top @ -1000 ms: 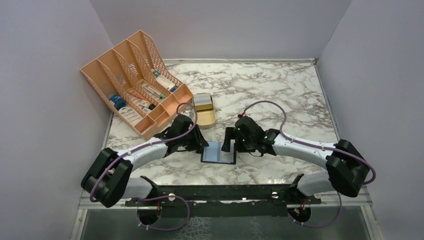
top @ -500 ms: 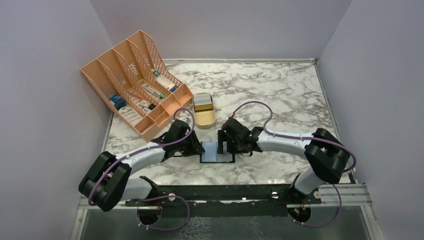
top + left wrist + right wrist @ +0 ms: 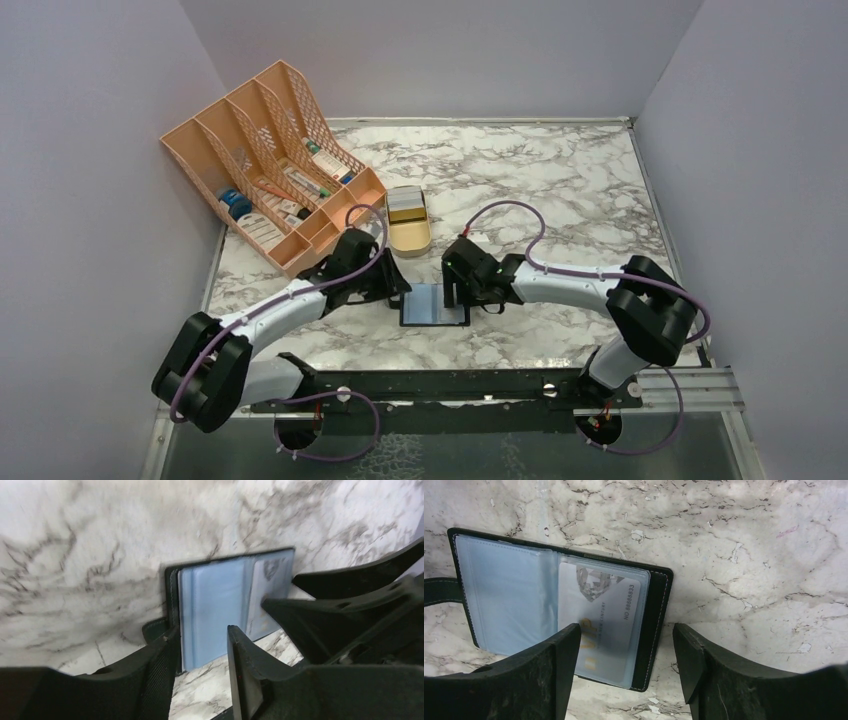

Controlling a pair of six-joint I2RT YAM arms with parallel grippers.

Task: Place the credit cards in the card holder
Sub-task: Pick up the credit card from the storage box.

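Observation:
The black card holder [image 3: 434, 306] lies open on the marble, blue-grey lining up. In the right wrist view a pale grey card [image 3: 606, 614] marked VIP sits in the right-hand slot of the holder [image 3: 655, 611]. My right gripper [image 3: 626, 630] is open and empty, its jaws either side of the holder's right edge and the card. My left gripper [image 3: 200, 630] is open and empty at the left edge of the holder [image 3: 212, 607]. From above, the left gripper [image 3: 396, 292] and the right gripper [image 3: 456, 292] flank the holder. More pale cards [image 3: 405, 203] lie in the tan tin.
The tan oval tin [image 3: 411, 238] stands just behind the holder. The peach mesh organiser [image 3: 268, 160] with labelled boxes is at the back left. The holder's strap [image 3: 439, 591] sticks out on its left. Grey walls enclose the table.
My right gripper has moved down over the holder's right half. The left gripper has shifted slightly away from the holder's left edge. The holder has stayed open.

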